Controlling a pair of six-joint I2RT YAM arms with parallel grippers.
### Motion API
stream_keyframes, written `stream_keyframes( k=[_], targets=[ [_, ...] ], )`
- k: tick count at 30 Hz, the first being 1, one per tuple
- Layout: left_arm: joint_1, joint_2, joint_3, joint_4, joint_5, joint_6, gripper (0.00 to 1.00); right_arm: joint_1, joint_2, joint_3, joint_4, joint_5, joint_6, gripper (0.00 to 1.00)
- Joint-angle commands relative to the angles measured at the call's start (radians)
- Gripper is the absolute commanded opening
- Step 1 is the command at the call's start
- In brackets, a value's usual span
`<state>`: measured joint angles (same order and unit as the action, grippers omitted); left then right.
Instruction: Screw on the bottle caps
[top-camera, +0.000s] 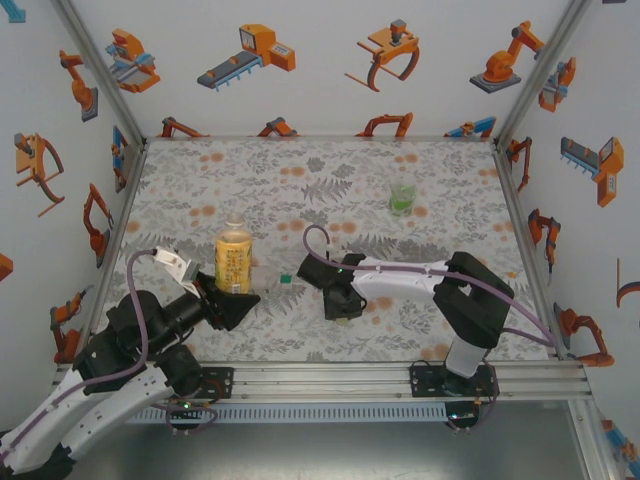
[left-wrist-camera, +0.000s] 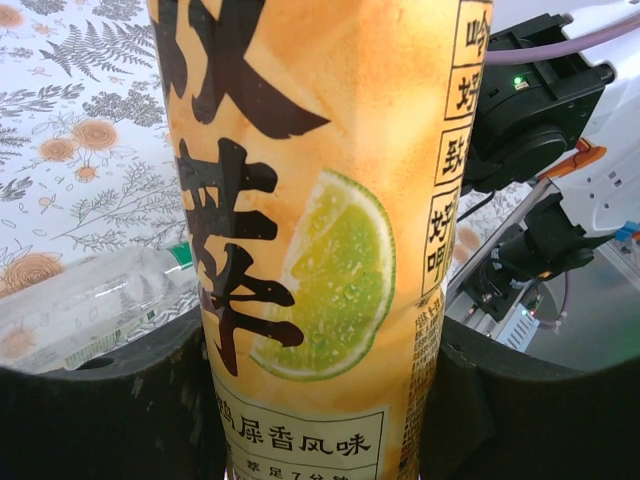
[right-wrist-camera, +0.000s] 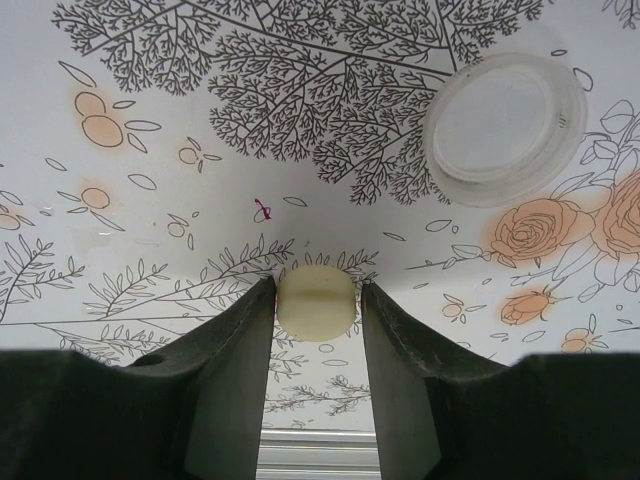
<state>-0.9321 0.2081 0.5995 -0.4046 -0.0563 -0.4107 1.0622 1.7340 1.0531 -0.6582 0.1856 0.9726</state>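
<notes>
Top view: the left gripper (top-camera: 236, 296) clamps the amber bottle (top-camera: 233, 258) upright at left-centre of the mat (top-camera: 300, 180). The right gripper (top-camera: 342, 303) hangs low nearby. Held low, the bottle may twist under torque.

Left wrist: its orange label (left-wrist-camera: 300, 250) shows a lime slice.

Right wrist: fingers (right-wrist-camera: 230, 380) stand open around the yellowish cap (right-wrist-camera: 316, 300) above the mat. Tilted, it could cross-thread. 1 white cap (right-wrist-camera: 505, 128) lies beyond.

The amber bottle (left-wrist-camera: 310, 250) looks glossy; the pale cap (right-wrist-camera: 316, 300) seems matt.
</notes>
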Motion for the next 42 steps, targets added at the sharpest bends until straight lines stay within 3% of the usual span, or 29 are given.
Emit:
stream_keyframes(
  k=[1, 13, 21, 29, 34, 42],
  targets=[
    [0.007, 0.007, -0.005, 0.04, -0.002, -0.013, 0.0, 0.009, -0.014, -0.021, -0.026, -0.021, 0.017, 0.41],
    [0.007, 0.014, -0.01, 0.048, -0.003, -0.015, 0.0, 0.009, -0.014, -0.021, -0.019, -0.02, 0.017, 0.37],
    [0.007, 0.029, -0.014, 0.058, 0.013, -0.01, 0.0, 0.01, -0.068, -0.011, -0.035, 0.001, 0.01, 0.29],
    [0.007, 0.12, 0.017, 0.055, 0.148, 0.122, 0.0, 0.005, -0.277, 0.007, -0.04, 0.056, -0.086, 0.23],
    [0.007, 0.191, 0.073, -0.02, 0.225, 0.275, 0.0, 0.006, -0.445, 0.014, 0.017, 0.054, -0.269, 0.2],
    [0.007, 0.296, 0.158, -0.166, 0.389, 0.512, 0.0, 0.008, -0.78, -0.064, 0.235, -0.06, -0.575, 0.09]
  ],
)
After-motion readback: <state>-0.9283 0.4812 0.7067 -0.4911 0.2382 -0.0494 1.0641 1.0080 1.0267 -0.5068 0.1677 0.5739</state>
